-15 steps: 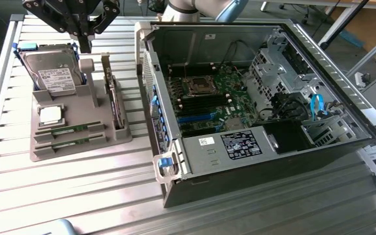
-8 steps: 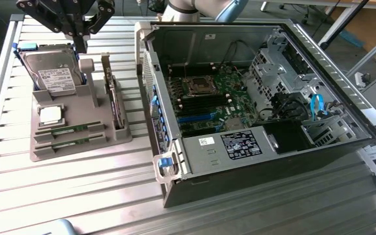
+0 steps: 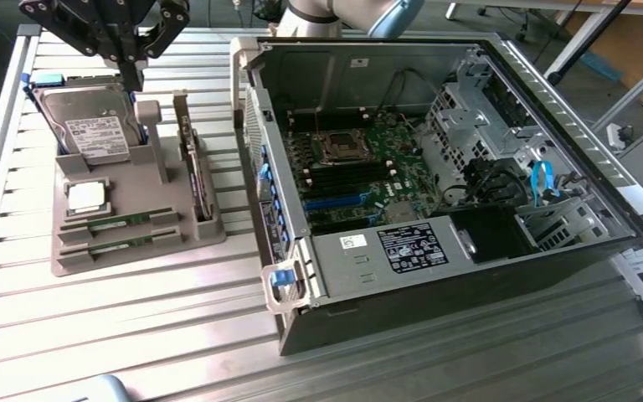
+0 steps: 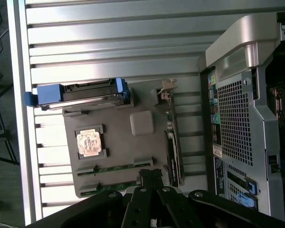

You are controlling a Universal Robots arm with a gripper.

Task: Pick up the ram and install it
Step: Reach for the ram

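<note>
Gripper [image 3: 131, 77] closed on nothing at the exterior view's upper left; I judge ram [image 3: 117, 222] unpicked, resting in holder [image 3: 131, 261].

Green ram [image 3: 115, 222], grey tray [image 4: 118, 147], blue-edged drive [image 4: 80, 92], black claw [image 3: 131, 84], seemingly dark-green motherboard [image 3: 394, 172], silver ribbed table [image 3: 131, 335].

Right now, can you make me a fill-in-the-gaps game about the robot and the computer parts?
1. The gray holder keeps ____ green ram sticks.
2. The gripper hanging over the holder has its jaws ____.
3. The hard drive sits in a ____ frame.
Missing words: two, shut, blue.
</note>
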